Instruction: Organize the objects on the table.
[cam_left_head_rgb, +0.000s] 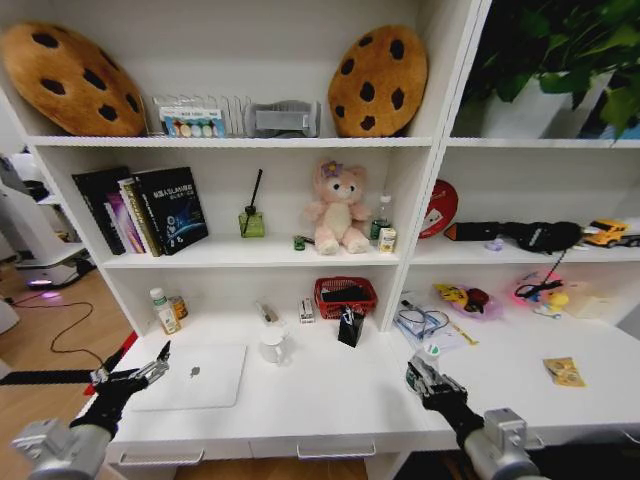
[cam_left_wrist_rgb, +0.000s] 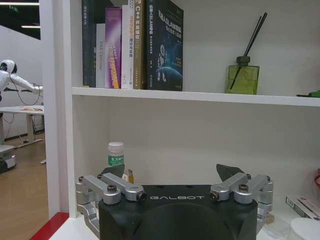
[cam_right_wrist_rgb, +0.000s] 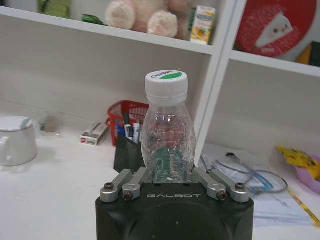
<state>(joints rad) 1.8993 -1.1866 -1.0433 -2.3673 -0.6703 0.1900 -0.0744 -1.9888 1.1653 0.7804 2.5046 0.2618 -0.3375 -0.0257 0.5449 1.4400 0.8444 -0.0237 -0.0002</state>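
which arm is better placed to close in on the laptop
Left, probably. The left gripper hovers open right at the laptop's edge, while the right gripper is across the table, shut on a clear bottle.

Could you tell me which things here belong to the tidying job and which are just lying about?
Job:
clear bottle, in the right gripper
silver laptop
pens in the black holder
table
left gripper, jaws open

Lying about:
pink plush toy
red basket
books
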